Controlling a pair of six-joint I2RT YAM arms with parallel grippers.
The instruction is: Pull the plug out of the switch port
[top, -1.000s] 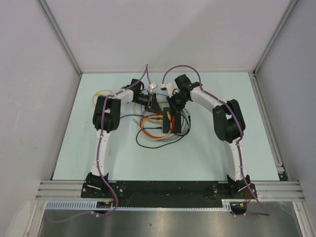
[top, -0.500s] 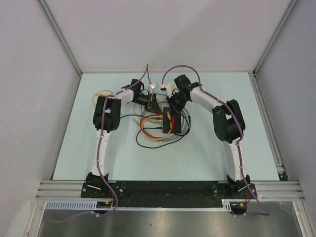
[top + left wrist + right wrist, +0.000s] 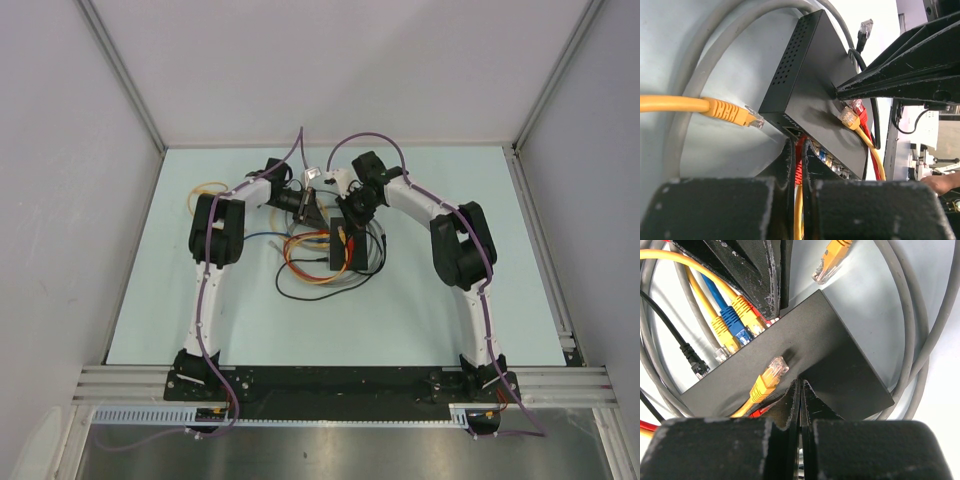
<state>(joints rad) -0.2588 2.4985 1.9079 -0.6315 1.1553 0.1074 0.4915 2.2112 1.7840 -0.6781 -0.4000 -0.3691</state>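
The switch is one flat, matte-black box with a grid of small round vent holes down one side wall. It lies on the pale, smooth desk, just above the centre of the top view, inside a tangle of cables. At the end of its socket row, bottom centre of the left wrist view, the left claw has its two scuffed black fingers nearly together, pinching a red plug. The right claw is closed tight, finger against finger, with its tips pressed on the switch's flat top. Two loose plugs rest on that top: one yellow plug with a clear tip and a second red plug beside it. Off the box, one orange plug and one black plug lie free on the desk. One blue plug sits between two more yellow ones at the box's long edge; I cannot tell whether they are seated. A thick, round gray cable loops around the box.
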